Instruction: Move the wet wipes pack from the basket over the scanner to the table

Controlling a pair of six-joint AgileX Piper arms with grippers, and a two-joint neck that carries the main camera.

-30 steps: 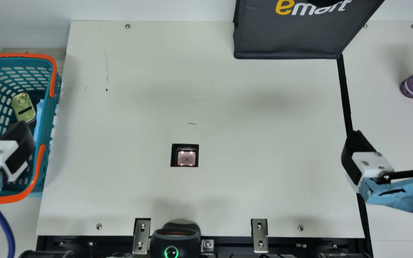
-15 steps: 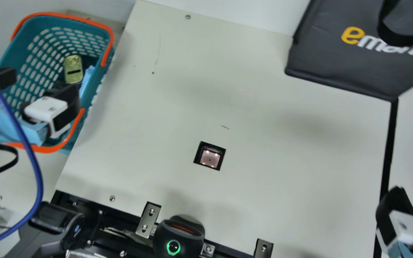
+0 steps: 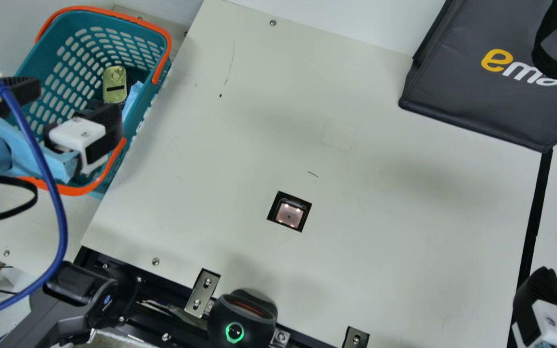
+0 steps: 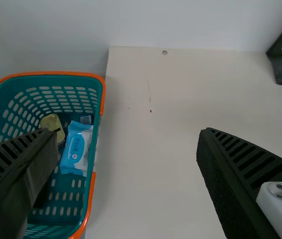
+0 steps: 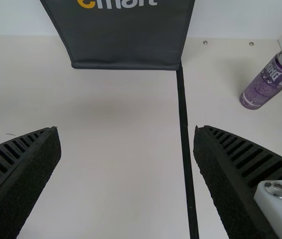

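While the left gripper point(image 3: 69, 107) hangs released over the teal basket point(image 3: 144, 108) in the main view, the wet wipes pack point(image 3: 132, 98) is a light-blue sliver inside, near a gold pull-tab tin point(image 3: 114, 85), and the right gripper point(image 3: 545, 292) is cut off by the edge. The left wrist view bares the pack's blue-and-white face, one ribbed finger hiding part of the basket. In the right wrist view, that gripper is spread too, with a purple drinks can point(image 5: 266, 85) beyond.

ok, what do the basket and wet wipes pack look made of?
Basket: likely molded plastic, teal, low sheen; walls have regular slots. Wet wipes pack: probably flexible plastic film, smooth and printed; soft, uneven outline suggests it, exact film unclear.
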